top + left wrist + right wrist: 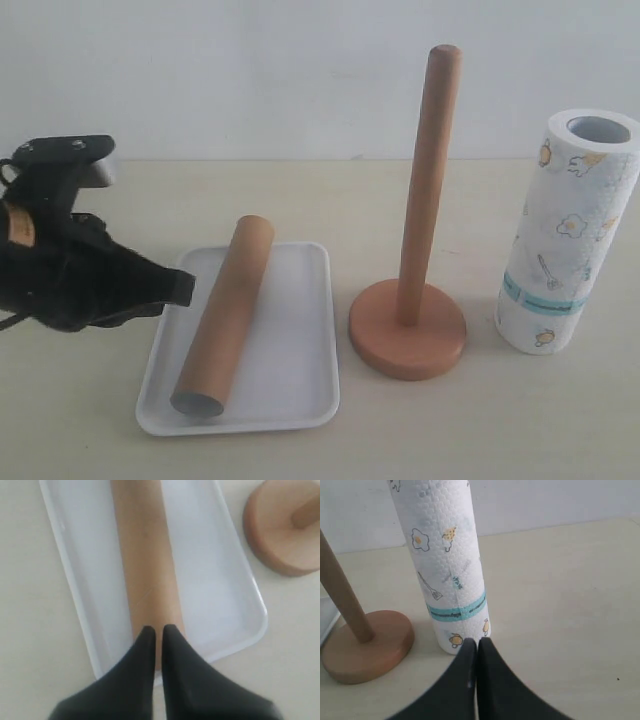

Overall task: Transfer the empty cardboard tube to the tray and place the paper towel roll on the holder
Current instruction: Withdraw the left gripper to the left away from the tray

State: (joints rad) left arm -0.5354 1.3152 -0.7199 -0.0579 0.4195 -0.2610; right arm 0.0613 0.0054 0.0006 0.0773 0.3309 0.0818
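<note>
The empty cardboard tube [228,310] lies lengthwise in the white tray [292,345], its grey open end toward the front. My left gripper [185,288] hovers at the tray's left edge, shut and holding nothing; in the left wrist view its tips [158,628] sit above the tube [142,555] and tray [212,580]. The wooden holder [408,330] stands upright right of the tray, its dowel bare. Further right, the paper towel roll [565,240] stands on end. My right gripper [477,641] is shut and empty, just short of the roll [445,565]; it is out of the exterior view.
A pale wall runs behind the beige tabletop [330,190]. The holder's disc base [367,647] sits close beside the roll; it also shows by the tray's corner [280,530]. Bare table lies beyond the roll [560,605].
</note>
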